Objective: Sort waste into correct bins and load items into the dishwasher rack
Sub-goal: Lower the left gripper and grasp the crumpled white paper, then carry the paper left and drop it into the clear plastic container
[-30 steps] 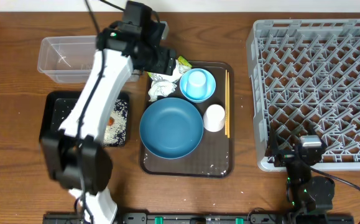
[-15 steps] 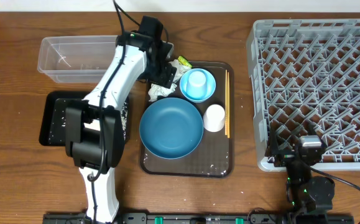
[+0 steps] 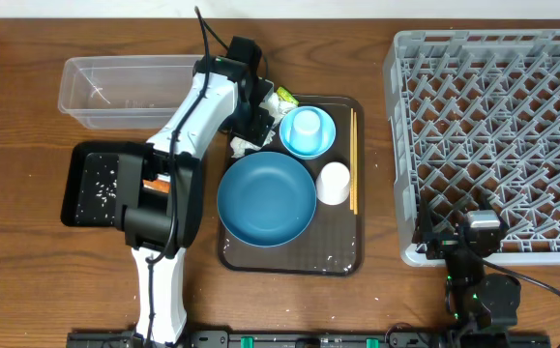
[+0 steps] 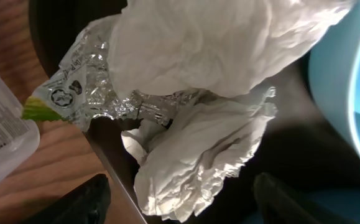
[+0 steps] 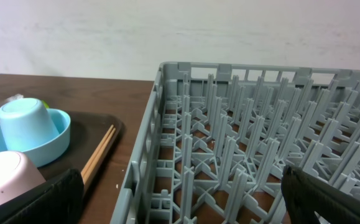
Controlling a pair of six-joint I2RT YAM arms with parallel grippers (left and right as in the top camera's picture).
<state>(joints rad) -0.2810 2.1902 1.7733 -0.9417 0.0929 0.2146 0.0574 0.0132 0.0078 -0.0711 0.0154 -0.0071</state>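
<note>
Overhead view of a wood-grain table. At the far left lies one clear plastic tub, rectangular with rounded corners. Just near of it sits one shallow black tray, matte and dotted with loose white rice grains.

In the middle is one glossy brown serving tray. It holds:
- one large, smooth dark-blue round bowl
- one light-blue saucer on the bowl's far side, with one light-blue cup standing in it
- one white cup just right of the bowl
- two thin wooden chopsticks lying side by side along the tray's right edge

One large grey plastic rack, a square lattice of upright pegs, fills the right side.

The white left arm reaches to the serving tray's far left corner, where the left gripper hangs over the waste. Its wrist camera shows two crumpled white paper wads, soft and creased. It also shows one snack wrapper, crinkled silver with a green-yellow tip. The tip reaches past the tray rim onto the wood, close to the tub corner. The dark fingers stand apart on either side of one wad. Their tips show inside the picture and seem clear of the paper, though that cannot be confirmed.

The right gripper sits at the rack's near edge, its fingers spread wide and holding nothing.
</note>
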